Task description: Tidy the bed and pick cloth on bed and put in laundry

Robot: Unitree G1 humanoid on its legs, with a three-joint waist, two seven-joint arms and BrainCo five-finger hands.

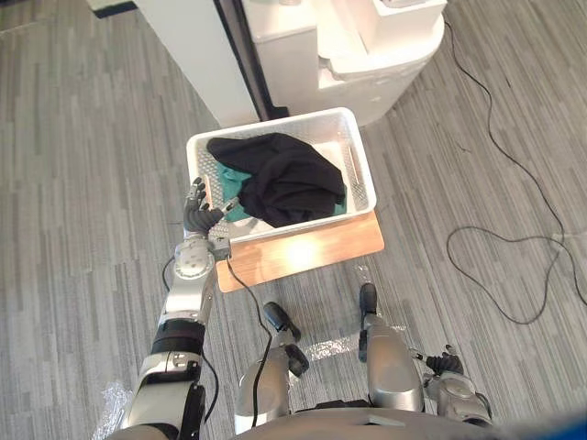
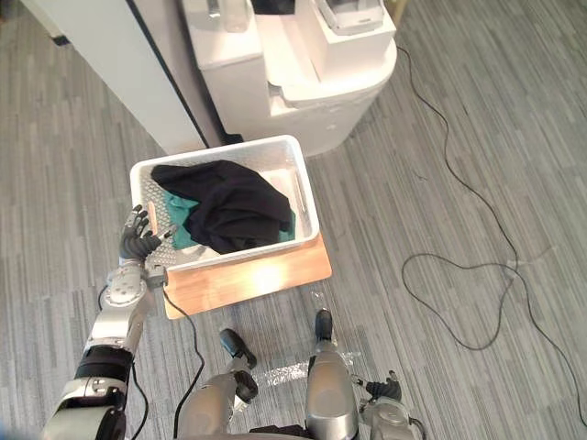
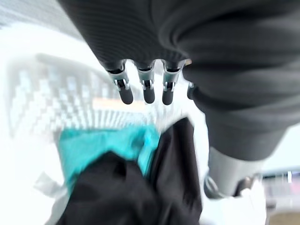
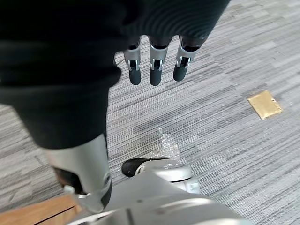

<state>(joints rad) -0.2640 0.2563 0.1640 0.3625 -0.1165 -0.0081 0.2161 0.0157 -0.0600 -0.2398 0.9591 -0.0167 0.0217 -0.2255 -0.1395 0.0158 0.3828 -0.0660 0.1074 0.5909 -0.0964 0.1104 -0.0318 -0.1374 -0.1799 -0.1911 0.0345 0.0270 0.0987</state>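
Laundry basket: white mesh basket (image 1: 365, 174) standing on a wooden board (image 1: 312, 246) that lies on the grey plank floor (image 1: 92, 183).
Black cloth: a dark garment (image 1: 289, 179) heaped inside the basket, spread across most of it and reaching up to the far left corner.
Teal cloth: a second piece (image 3: 98, 145) in the basket, largely buried under the black cloth. Only a strip shows along the near left side and a small bit at the right end.
Basket bottom: mostly covered by the two cloths, with a pale patch showing at the far right.
Left hand: the left hand (image 1: 197, 215) is raised at the basket's near left corner, fingers (image 3: 149, 91) straight and spread, grasping nothing. In its wrist view the fingertips hang above the cloths.
Contact: whether the left hand touches the rim cannot be made out. The eye views show them very close, and the wrist view smears the mesh wall.
Right hand: the right hand (image 2: 385, 390) is low at the robot's side, small and partly cut off in the eye views. Its wrist view shows relaxed, straight fingers (image 4: 154, 70) over bare floor, empty.
Floor detail: a small brass plate (image 4: 265, 104) is set in the planks near the right hand.
Behind the basket: a white rounded unit (image 1: 367, 64), cut off by the upper edge, so its form is unclear.
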